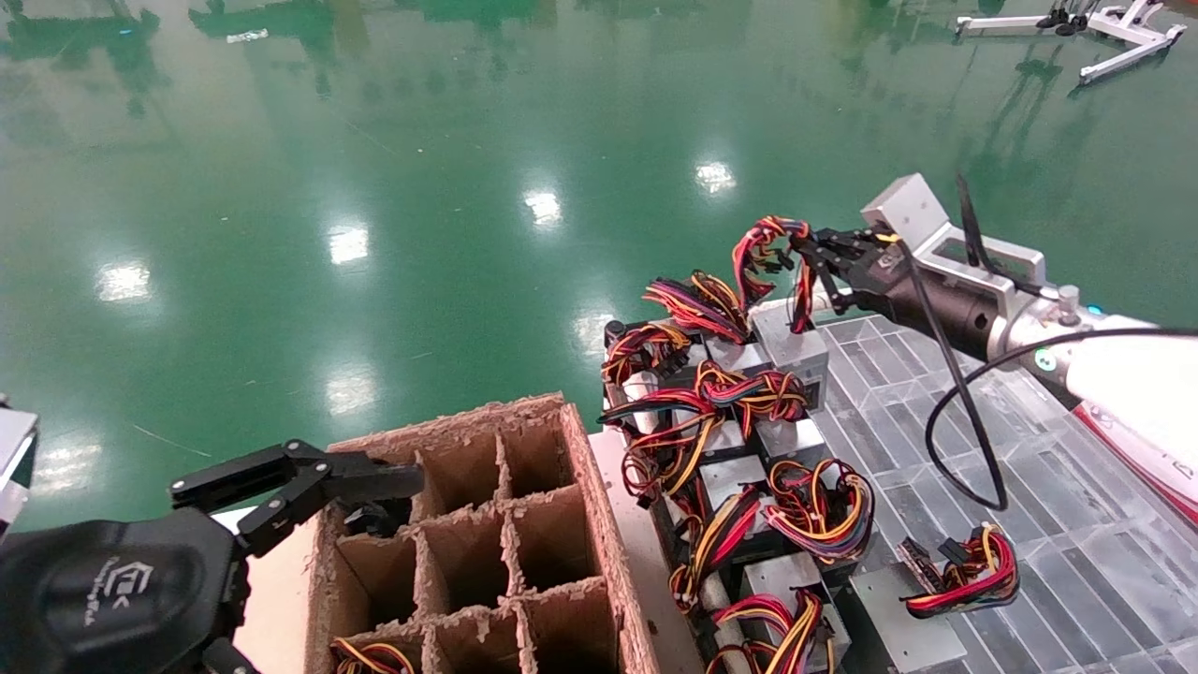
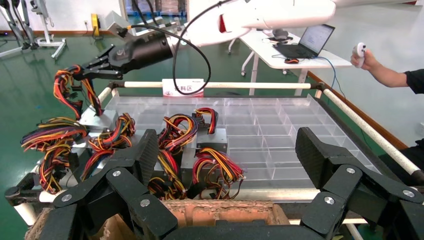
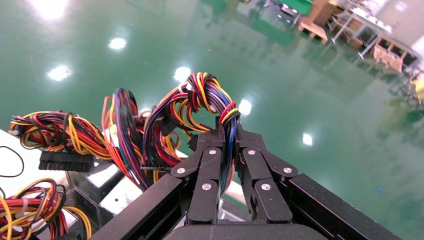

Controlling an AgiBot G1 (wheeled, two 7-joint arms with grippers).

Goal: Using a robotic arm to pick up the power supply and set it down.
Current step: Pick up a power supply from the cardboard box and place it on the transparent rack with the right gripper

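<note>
- The right gripper [image 1: 812, 245], on the glossy white robotic arm [image 1: 1123, 370], has its jaws pinched shut on the looped wire bundle [image 3: 205, 107] of a power supply [image 1: 791, 346]; red, yellow, blue and purple strands run between the black fingers [image 3: 207, 172].
- That power supply, a small silver-grey metal box, sits just below the jaws at the far end of the row, its wires rising up to them. Whether the box has left the tray [image 1: 1048, 524] I cannot tell.
- Nearer the robot than the jaws, many more power supplies [image 1: 749, 487] lie crowded together along the tray's edge, their coloured wires tangled over one another.
- One further unit [image 1: 908, 618] lies apart from the row on the clear compartmented tray, its red and yellow loop [image 1: 969, 571] beside it.
- The left gripper [image 1: 374, 496] hangs well away from the working jaws, over a brown cardboard box [image 1: 524, 562] split into cells by dividers; its jaws stand wide apart, holding nothing.
- A wire bundle [image 1: 374, 658] shows in one near cell of the cardboard box.
- Beyond the working jaws is shiny green floor [image 1: 374, 187].
- In the left wrist view, a white table [image 2: 295, 55] carries an open laptop [image 2: 307, 40], and a person's hand [image 2: 364, 57] holds a small controller beside it.
</note>
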